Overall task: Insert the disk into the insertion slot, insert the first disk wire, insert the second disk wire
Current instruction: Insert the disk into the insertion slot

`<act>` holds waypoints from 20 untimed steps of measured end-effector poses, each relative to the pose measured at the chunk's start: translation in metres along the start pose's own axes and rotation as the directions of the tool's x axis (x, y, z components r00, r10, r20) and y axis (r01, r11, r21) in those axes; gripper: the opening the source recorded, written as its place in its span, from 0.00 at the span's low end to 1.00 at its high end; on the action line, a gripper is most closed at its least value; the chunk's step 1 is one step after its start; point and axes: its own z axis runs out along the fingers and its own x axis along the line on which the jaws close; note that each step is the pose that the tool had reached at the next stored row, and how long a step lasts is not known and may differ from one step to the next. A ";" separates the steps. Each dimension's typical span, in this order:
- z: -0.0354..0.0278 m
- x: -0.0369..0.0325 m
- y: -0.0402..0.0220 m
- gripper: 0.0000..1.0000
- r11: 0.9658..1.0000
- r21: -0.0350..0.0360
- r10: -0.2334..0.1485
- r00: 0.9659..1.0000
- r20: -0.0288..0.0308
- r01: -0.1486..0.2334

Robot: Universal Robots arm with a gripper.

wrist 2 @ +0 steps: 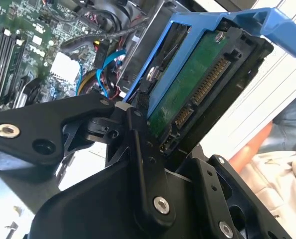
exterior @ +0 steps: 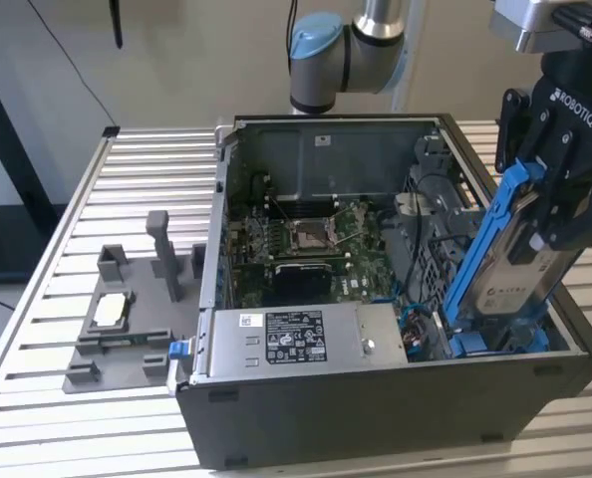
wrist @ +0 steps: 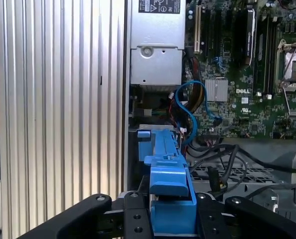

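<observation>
My gripper [exterior: 553,214] is shut on the disk [exterior: 520,274], a silver-grey drive clipped in a blue carrier [exterior: 487,244]. The disk hangs tilted, its lower end down at the insertion slot [exterior: 503,337], the dark bay with blue fittings at the case's front corner on the exterior view's right. In the second wrist view the disk's green circuit board and connector [wrist 2: 190,92] face the camera between my black fingers [wrist 2: 138,132]. The first wrist view looks along the carrier's edge [wrist: 169,169] toward the bay. Blue and coloured wires [wrist: 192,107] lie loose beside the bay.
The open computer case [exterior: 376,398] stands on a slatted metal table [exterior: 67,428]. Inside it are the motherboard [exterior: 311,239] and a grey power-supply box [exterior: 296,337]. A grey fixture [exterior: 127,319] sits on the exterior view's left. A person's bare arm and pale clothing show beyond the case.
</observation>
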 end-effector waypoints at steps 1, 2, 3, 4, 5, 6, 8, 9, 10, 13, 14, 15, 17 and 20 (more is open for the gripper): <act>0.0016 0.0000 -0.0001 0.33 1.000 0.000 -0.002 1.000 0.000 0.002; 0.0032 0.0000 -0.0003 0.33 1.000 0.001 -0.003 1.000 0.000 0.003; 0.0047 0.0000 -0.0005 0.33 1.000 0.001 -0.003 1.000 0.000 0.003; 0.0056 -0.0001 -0.0006 0.33 1.000 0.002 -0.003 1.000 0.000 0.003; 0.0064 -0.0002 -0.0010 0.33 1.000 0.003 -0.004 1.000 0.000 0.004; 0.0069 -0.0003 -0.0016 0.33 1.000 0.004 -0.004 1.000 0.000 0.004; 0.0081 -0.0004 -0.0025 0.33 1.000 0.006 -0.003 1.000 0.000 0.003; 0.0086 -0.0005 -0.0028 0.33 1.000 0.008 -0.003 1.000 0.000 0.003; 0.0095 -0.0007 -0.0029 0.33 1.000 0.009 -0.003 1.000 0.000 0.003; 0.0124 -0.0016 -0.0032 0.33 1.000 0.010 -0.003 1.000 0.000 0.003; 0.0136 -0.0019 -0.0033 0.33 1.000 0.011 -0.003 1.000 0.001 0.003; 0.0149 -0.0022 -0.0034 0.33 1.000 0.011 -0.003 1.000 0.001 0.003; 0.0171 -0.0029 -0.0034 0.33 1.000 0.011 -0.003 1.000 0.001 0.003; 0.0218 -0.0038 -0.0035 0.33 1.000 0.011 -0.003 1.000 0.002 0.003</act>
